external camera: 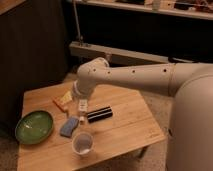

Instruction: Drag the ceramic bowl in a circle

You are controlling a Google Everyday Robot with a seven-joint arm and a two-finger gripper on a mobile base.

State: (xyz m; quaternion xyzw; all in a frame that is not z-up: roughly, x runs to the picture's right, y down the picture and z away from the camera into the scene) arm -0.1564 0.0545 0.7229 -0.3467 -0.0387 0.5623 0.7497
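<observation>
The ceramic bowl (34, 126), green, wide and shallow, sits at the left edge of the wooden table (125, 125). My gripper (80, 111) hangs over the middle of the table, pointing down, to the right of the bowl and well apart from it. It is open and holds nothing. The white arm reaches in from the right.
A small white cup (82, 143) stands near the front edge. A blue flat packet (69, 126) lies just below the gripper, and a black oblong object (100, 114) lies to its right. A yellow snack bag (63, 100) is behind. A dark cabinet stands at the left.
</observation>
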